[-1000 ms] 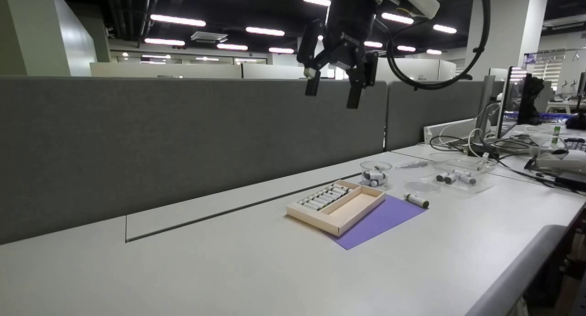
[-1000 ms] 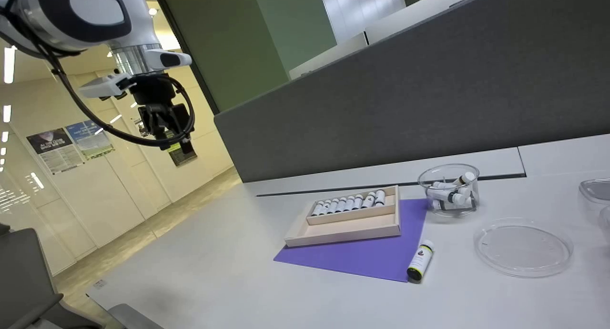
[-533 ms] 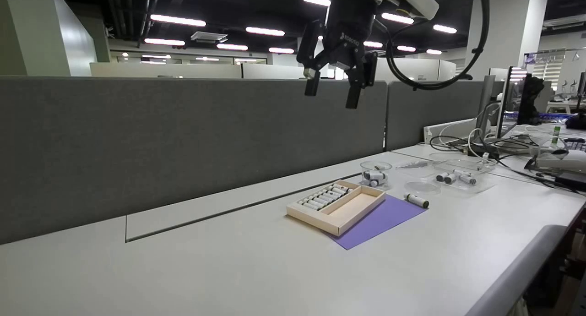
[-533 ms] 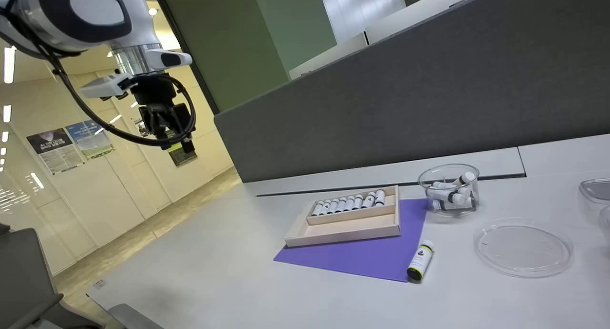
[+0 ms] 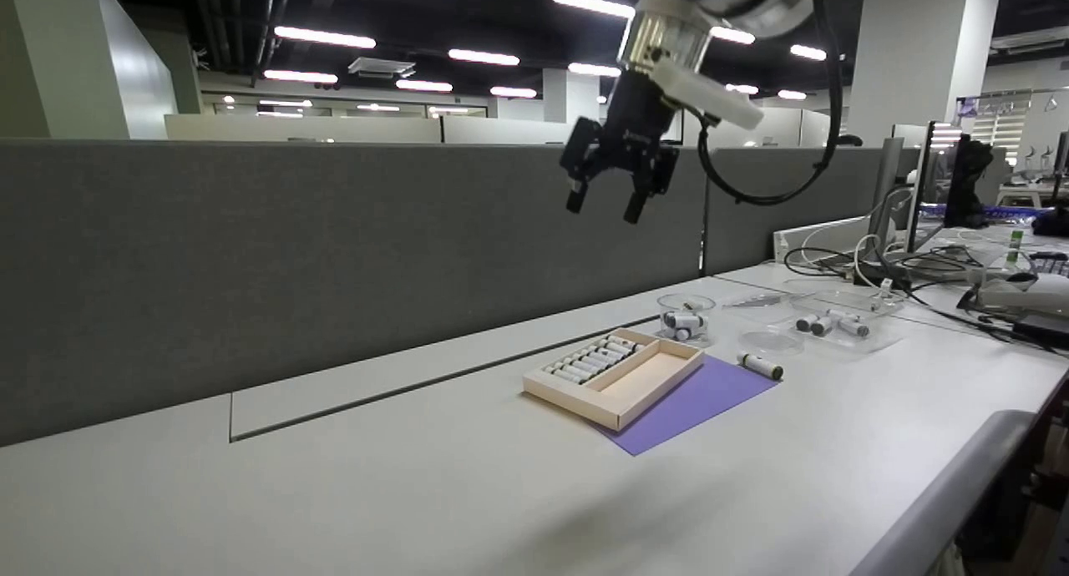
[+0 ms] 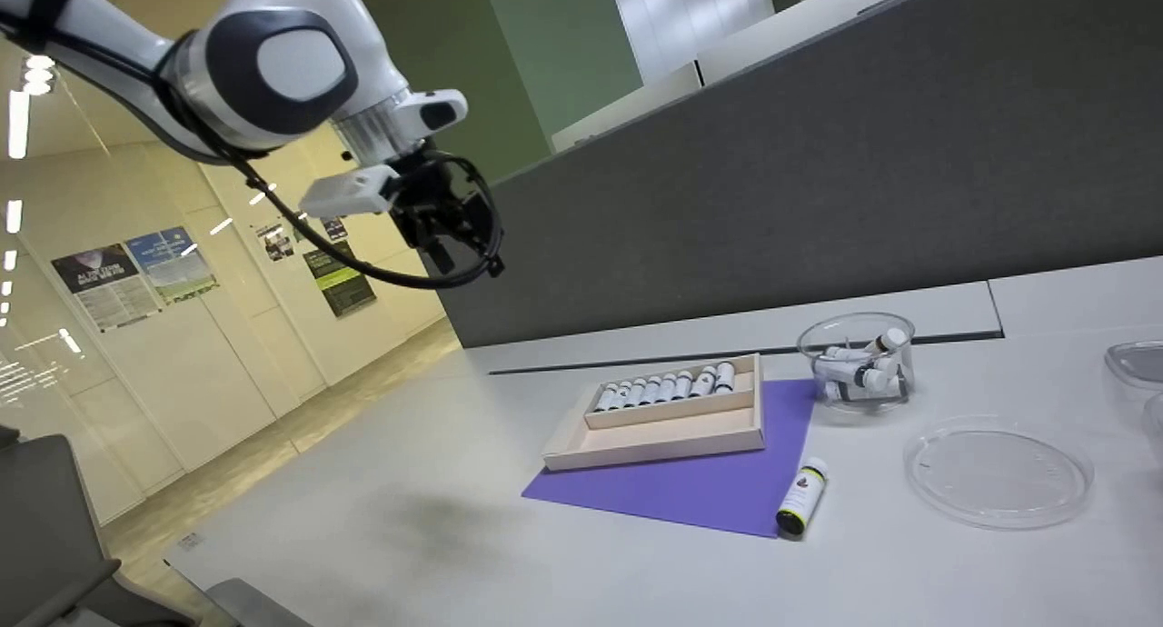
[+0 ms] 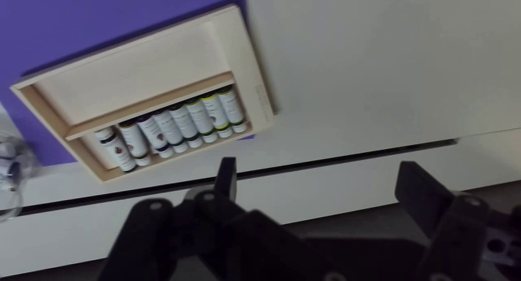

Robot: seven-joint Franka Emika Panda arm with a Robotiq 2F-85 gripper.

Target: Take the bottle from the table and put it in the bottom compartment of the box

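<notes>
The bottle (image 6: 803, 497) is small, with a white label and a dark end. It lies on its side on the white-grey table (image 5: 376, 492), at the edge of the purple mat; it also shows in an exterior view (image 5: 759, 366) and is out of the wrist view. The box (image 6: 654, 447) is a shallow wooden tray with one long divider. One long compartment is bare; the other holds a row of similar bottles (image 7: 179, 122). My gripper (image 5: 605, 207) is open and empty, high above the table near the partition. In the wrist view its fingers (image 7: 225, 177) stand wide apart.
A purple mat (image 6: 654, 500) lies under the box. A clear cup (image 6: 856, 363) with several bottles and a clear round lid (image 6: 999, 472) stand beside it. A clear container (image 5: 835, 321) with bottles lies further off. A grey partition (image 5: 351, 259) runs along the back edge.
The arm has swung and tilted: my gripper has moved right in one exterior view, and lower and farther away in another. The bottle and the box have not moved. The gripper stays open.
</notes>
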